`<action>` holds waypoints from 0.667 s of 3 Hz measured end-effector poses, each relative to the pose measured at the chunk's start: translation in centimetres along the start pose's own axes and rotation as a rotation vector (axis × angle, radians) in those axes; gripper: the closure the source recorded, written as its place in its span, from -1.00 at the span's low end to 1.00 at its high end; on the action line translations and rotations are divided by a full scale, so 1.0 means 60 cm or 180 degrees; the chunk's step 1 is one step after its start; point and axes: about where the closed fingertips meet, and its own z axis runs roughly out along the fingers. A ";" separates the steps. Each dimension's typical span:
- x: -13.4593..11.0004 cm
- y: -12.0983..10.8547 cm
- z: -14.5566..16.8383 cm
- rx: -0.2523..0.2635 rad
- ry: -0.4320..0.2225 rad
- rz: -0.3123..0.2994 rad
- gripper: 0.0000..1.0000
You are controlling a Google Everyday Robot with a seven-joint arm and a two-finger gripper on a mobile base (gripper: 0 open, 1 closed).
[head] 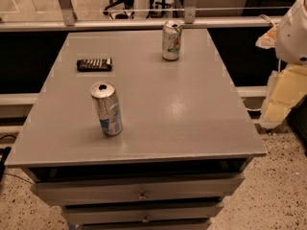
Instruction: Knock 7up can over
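Cans, 2 in all, stand upright on the grey surface (192, 109): the 7up can (171, 40) near the far edge, a slimmer blue-labelled can (106, 109) front left. The pincer (282, 97) hangs off the right side, spread wide open.

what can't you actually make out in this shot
- gripper: at the right edge beside the table, off its top; partly cut off by the frame in the camera view.
- 7up can: standing at the far edge; label print too small to read.
- dark packet: too small and dim to identify.
- slim can: label text unreadable.
- drawers: contents hidden behind the fronts; the lowest is cut off by the bottom edge.
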 end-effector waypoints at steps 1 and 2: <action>0.000 0.000 0.000 0.0001 0.0000 0.0000 -1.00; 0.003 -0.013 0.007 0.0007 -0.0130 -0.0001 -1.00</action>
